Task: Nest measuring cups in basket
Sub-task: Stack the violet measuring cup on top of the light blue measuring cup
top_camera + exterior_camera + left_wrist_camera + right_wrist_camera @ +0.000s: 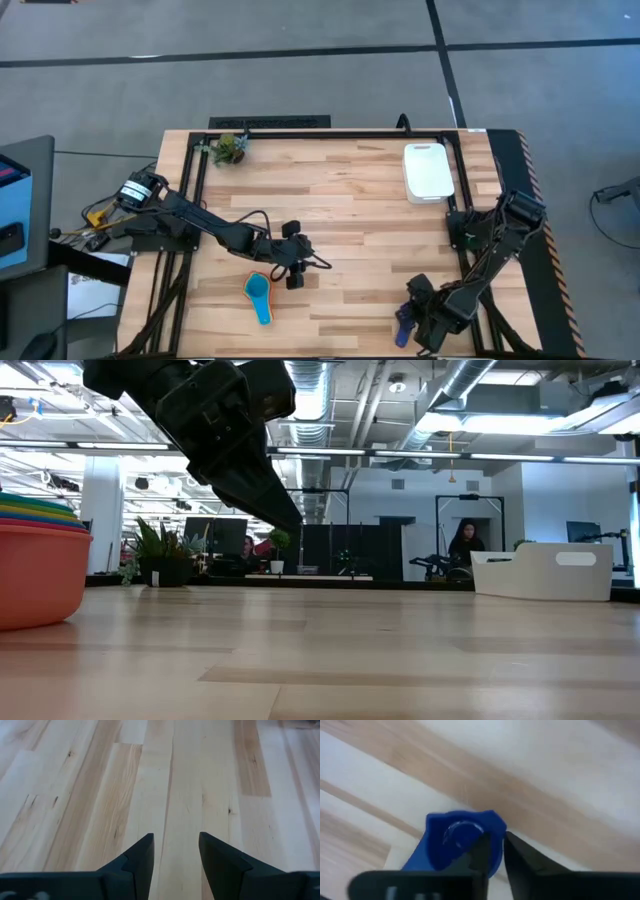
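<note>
A dark blue measuring cup (457,840) sits near the table's near right corner (403,322), with my right gripper (500,855) closed on it from above. A nested stack of measuring cups, light blue on top (259,293), stands near the table's near edge; the low view shows its red outer cup (35,575) resting on the wood. My left gripper (176,845) hovers open just right of that stack (296,278), over bare wood. The white basket (428,172) lies at the far right. My right gripper pinches the dark blue cup's wall (497,851) at its rim, with one finger (481,851) inside the bowl and the other outside. The fingers come from above, pointing down. The cup stands upright on the table, and its handle (415,862) runs away from the fingers.
A small green plant (230,148) stands at the far left corner. A black frame (330,133) runs along the table's far edge and sides. Bare wood lies between the stack and the basket. People and desks show in the room beyond.
</note>
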### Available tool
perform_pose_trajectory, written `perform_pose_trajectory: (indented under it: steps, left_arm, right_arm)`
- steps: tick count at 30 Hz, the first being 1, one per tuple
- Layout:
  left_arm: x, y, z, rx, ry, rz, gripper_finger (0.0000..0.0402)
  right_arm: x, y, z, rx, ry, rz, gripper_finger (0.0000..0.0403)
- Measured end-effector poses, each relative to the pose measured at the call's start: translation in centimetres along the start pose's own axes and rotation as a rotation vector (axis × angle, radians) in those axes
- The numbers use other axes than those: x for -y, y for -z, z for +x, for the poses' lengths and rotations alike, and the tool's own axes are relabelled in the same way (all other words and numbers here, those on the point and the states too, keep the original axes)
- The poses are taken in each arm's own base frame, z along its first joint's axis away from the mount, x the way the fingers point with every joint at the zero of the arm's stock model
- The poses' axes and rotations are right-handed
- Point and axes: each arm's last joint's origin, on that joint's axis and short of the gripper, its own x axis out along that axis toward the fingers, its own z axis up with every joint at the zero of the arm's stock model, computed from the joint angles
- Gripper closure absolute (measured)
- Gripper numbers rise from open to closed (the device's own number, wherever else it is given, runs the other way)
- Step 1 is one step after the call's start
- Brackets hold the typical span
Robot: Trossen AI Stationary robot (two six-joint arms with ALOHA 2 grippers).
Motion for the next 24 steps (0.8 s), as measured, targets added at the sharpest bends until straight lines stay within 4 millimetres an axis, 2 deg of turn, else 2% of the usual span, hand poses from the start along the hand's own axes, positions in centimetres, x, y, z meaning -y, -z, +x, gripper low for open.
perform_pose_trajectory:
  steps: [5,7,14,19,24]
  left_arm:
    - [0.5,0.3,-0.2,-0.011,0.010,-0.017,0.0258]
    - [0.8,0.3,-0.3,-0.011,0.011,-0.027,0.0258]
    - [1.0,0.3,-1.4,-0.010,-0.052,-0.077,0.0258]
    - [0.5,-0.9,-2.9,0.054,-0.115,-0.134,0.0258]
    - [0.0,-1.3,-2.6,0.088,-0.124,-0.168,0.0258]
  right_arm:
    - [-1.0,-2.4,0.4,0.035,0.014,-0.099,0.0383]
    - [-1.6,-3.9,0.6,0.080,0.008,-0.151,0.0394]
    - [-3.8,-10.4,1.5,0.162,-0.013,-0.343,0.0396]
    - [-5.9,-15.1,1.9,0.241,-0.139,-0.490,0.0395]
    - [-7.5,-18.9,1.7,0.358,-0.265,-0.588,0.0399]
